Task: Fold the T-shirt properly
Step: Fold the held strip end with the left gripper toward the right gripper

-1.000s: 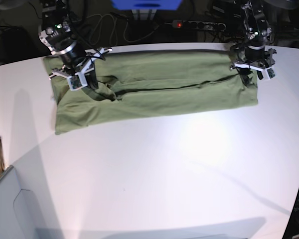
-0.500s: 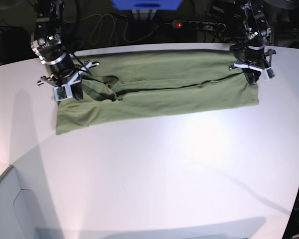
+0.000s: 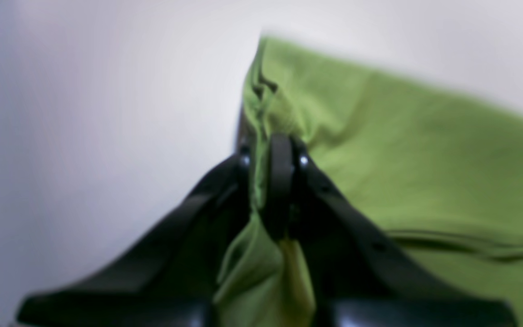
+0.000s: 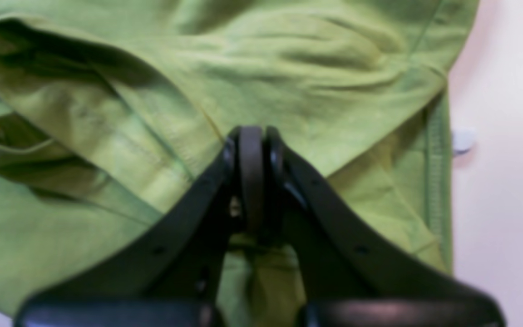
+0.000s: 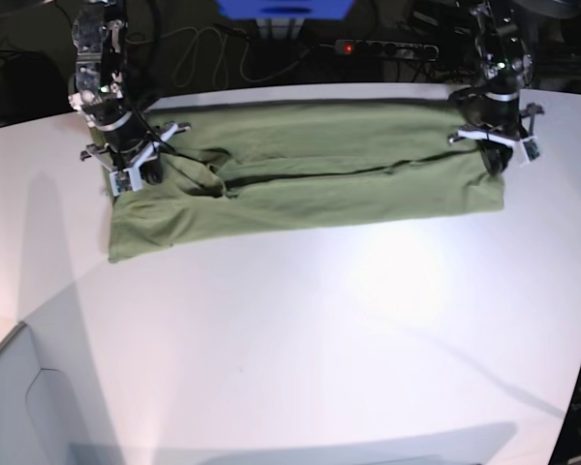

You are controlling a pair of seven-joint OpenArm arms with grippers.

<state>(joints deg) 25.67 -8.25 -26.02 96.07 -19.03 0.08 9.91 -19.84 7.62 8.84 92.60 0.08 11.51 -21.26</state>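
Note:
The olive-green T-shirt (image 5: 310, 184) lies as a long folded band across the far part of the white table (image 5: 320, 339). At the band's right end in the base view, my left gripper (image 5: 499, 160) is down on the cloth. The left wrist view shows that gripper (image 3: 273, 150) shut, with a fold of the T-shirt (image 3: 402, 150) edge pinched between its fingers. At the band's left end, my right gripper (image 5: 136, 179) sits on the wrinkled part. The right wrist view shows this gripper (image 4: 252, 145) shut on a raised fold of the T-shirt (image 4: 288, 59).
A power strip (image 5: 382, 46) with a red light, cables and a blue object (image 5: 286, 8) lie behind the table's far edge. A grey box (image 5: 19, 407) stands at the near left corner. The table's right edge curves close to my left arm.
My left gripper has closed on the cloth at the right end. My right gripper, still shut, has come down onto the cloth at the left end of the band.

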